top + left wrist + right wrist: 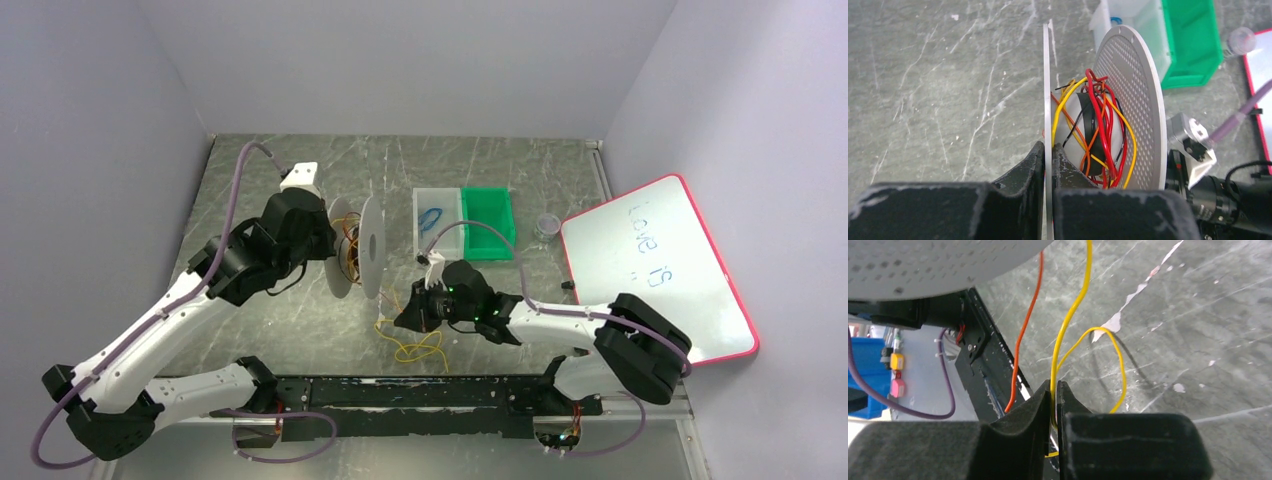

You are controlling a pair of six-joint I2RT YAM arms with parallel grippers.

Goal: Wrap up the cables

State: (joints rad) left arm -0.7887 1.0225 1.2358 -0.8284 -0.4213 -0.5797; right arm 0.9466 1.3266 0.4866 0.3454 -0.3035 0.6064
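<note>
Tabletop (300,320), grey laminate veined like stone: lies beneath both my pincers and bears most items below.

Whiteboard (655,270), white panel in a red frame with handwriting on it: leaning against the right wall, well off to the right of my right pincer (1054,390).

Spool (1133,100), grey plastic, two round discs on a pale hub, held upright above the tabletop. My left pincer (1048,150) is clamped on the rim of the thin plain disc, which is squeezed between both fingers. The perforated disc stands just past my right-hand finger.

Bin (488,222), green plastic, open-topped: on the far side of my right pincer, near but apart.

Second bin (437,215), translucent white plastic: touches the green one on its left side, likewise beyond my right pincer.

Cables (1100,125), thin yellow, orange and red wires with a black strand among them, in two lots:
- One lot is wound loosely round the hub between the two discs, just ahead of my left pincer's fingertips.
- The other lot trails off the spool to my right pincer, with slack yellow loops on the tabletop just beside it.

My right pincer is closed on one yellow strand, which rises out of the narrow slit between the fingers. An orange strand passes just left of those fingers, outside the grip.

Cup (547,225), small, round, clear: between the green bin and the whiteboard, well beyond my right pincer.

Coil (431,217), small, blue wire: inside the translucent bin.
</note>
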